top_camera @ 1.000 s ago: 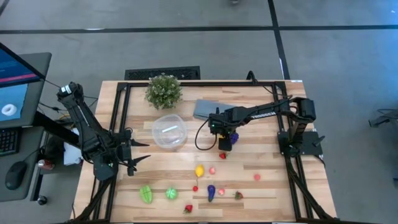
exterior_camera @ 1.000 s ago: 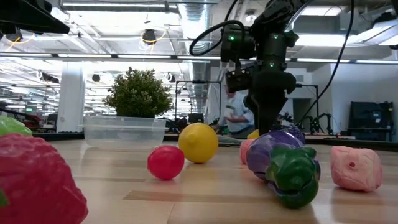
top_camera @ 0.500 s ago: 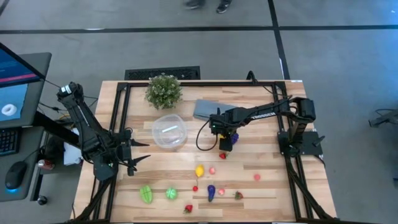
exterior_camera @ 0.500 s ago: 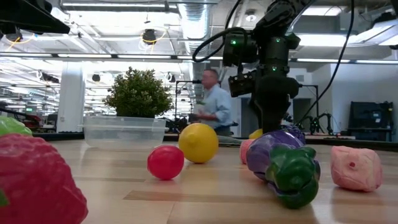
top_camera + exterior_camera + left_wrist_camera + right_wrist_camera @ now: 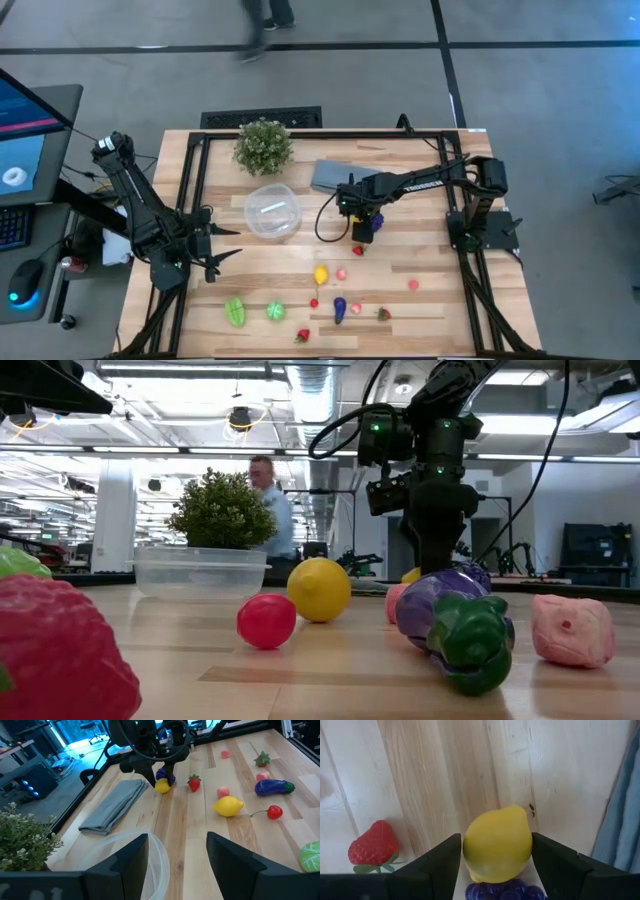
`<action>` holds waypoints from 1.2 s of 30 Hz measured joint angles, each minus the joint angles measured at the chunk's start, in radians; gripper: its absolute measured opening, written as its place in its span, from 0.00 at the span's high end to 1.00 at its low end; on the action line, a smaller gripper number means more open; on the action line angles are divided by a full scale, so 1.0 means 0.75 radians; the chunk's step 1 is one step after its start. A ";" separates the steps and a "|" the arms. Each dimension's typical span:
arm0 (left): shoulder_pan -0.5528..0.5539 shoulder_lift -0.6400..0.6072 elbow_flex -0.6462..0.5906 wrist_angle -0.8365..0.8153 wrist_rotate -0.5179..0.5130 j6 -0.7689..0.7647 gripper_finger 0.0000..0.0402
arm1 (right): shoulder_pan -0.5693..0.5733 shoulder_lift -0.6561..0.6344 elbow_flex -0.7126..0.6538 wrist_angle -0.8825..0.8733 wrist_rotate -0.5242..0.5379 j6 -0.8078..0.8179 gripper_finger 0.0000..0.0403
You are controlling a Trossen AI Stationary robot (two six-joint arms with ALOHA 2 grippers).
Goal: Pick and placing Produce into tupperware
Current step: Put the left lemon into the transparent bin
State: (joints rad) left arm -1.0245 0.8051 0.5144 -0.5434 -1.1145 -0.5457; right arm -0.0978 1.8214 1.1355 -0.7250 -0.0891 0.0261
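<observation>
My right gripper (image 5: 361, 229) points down near the table's middle, shut on a small yellow lemon (image 5: 497, 847). Purple grapes (image 5: 502, 891) lie right against that lemon. A red strawberry (image 5: 374, 846) sits beside them. The clear tupperware (image 5: 272, 212) stands on the table to their left. More produce lies toward the near edge: a bigger lemon (image 5: 321, 274), an eggplant (image 5: 339, 309), pink pieces (image 5: 413, 284) and green pieces (image 5: 235, 312). My left gripper (image 5: 177, 855) waits open at the left side of the table, near the tupperware rim (image 5: 150, 845). My right gripper pinches the small yellow lemon between its two fingers, one on each side (image 5: 470, 852). The fingers come from above, pointing down. In the low view a bit of the lemon (image 5: 410, 574) shows at table height under the fingers; whether it is lifted clear I cannot tell.
A folded grey-blue cloth (image 5: 330, 176) lies just beyond my right gripper. A potted plant (image 5: 263, 145) stands near the far edge. A cable loops in the air from my right arm, above the table. Bare wood lies between the tupperware and the near produce. A person walks in the room behind.
My right gripper has turned a little in place over the small lemon. A person in the room behind has walked across.
</observation>
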 joint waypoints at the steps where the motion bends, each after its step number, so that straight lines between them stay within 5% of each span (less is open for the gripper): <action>1: 0.000 0.000 0.000 0.000 0.000 0.000 0.52 | 0.000 0.000 0.000 0.000 0.000 0.000 0.35; 13: 0.000 0.000 0.000 0.000 0.000 0.000 0.52 | 0.000 0.000 0.001 0.000 -0.001 0.001 0.43; 36: 0.000 0.000 0.000 -0.001 0.000 0.000 0.52 | 0.000 0.000 0.001 0.001 -0.001 0.015 0.40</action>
State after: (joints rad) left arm -1.0245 0.8051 0.5144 -0.5442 -1.1145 -0.5460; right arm -0.0978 1.8214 1.1362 -0.7242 -0.0895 0.0372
